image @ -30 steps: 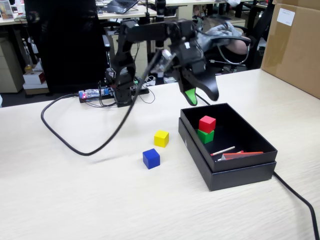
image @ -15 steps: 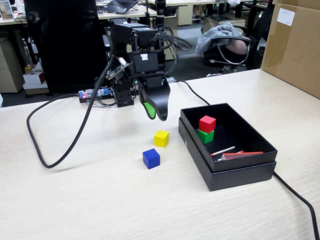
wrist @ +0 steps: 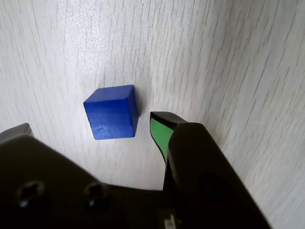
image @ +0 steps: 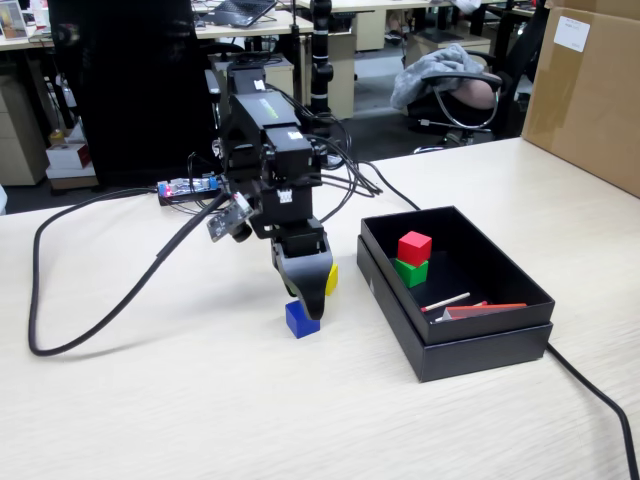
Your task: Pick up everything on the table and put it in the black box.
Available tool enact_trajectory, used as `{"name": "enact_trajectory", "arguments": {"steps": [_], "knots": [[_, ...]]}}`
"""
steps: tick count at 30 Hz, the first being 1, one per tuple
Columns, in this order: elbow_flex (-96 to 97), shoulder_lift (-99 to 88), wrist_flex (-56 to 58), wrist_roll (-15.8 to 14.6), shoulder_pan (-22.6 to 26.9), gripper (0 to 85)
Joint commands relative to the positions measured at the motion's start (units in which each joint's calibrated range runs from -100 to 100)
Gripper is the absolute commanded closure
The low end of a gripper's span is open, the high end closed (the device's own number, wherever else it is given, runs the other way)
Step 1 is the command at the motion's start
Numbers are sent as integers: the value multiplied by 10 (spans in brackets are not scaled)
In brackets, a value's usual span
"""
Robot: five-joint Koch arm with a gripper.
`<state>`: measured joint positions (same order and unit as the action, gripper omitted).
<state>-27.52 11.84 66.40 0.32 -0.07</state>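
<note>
The blue cube (wrist: pixel 112 112) lies on the table (image: pixel 150 400), seen from above in the wrist view. My gripper (wrist: pixel 90 123) is open around it, the green-padded finger (wrist: pixel 159 131) just right of the cube and the other jaw far to its left. In the fixed view the gripper (image: pixel 305 308) hangs low over the blue cube (image: pixel 297 322) and half covers the yellow cube (image: pixel 332 278) behind it. The red cube (image: pixel 414 247) sits on the green cube (image: pixel 410 271) inside the black box (image: pixel 455 345).
Red and white sticks (image: pixel 470 308) lie in the box's near corner. A thick black cable (image: pixel 100 320) loops over the table's left side, and another (image: pixel 590 390) runs off by the box. A brown carton (image: pixel 590 90) stands at the back right.
The arm has swung left from above the box and come down to the table. The open gripper now stands over the blue cube.
</note>
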Motion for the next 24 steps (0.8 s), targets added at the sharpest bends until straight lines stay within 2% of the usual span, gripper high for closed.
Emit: {"name": "enact_trajectory", "arguments": {"steps": [1,5,9,11,15,19,24], "knots": [[-48,8,-3,4,-2,378],[-57,46,-3,5,-3,387],[-69,75,-2,7,-4,450],[-77,84,-1,8,-4,549],[-91,92,-1,8,-5,831],[-86,60,-1,8,-5,846],[-91,-81,-1,8,9,846]]}}
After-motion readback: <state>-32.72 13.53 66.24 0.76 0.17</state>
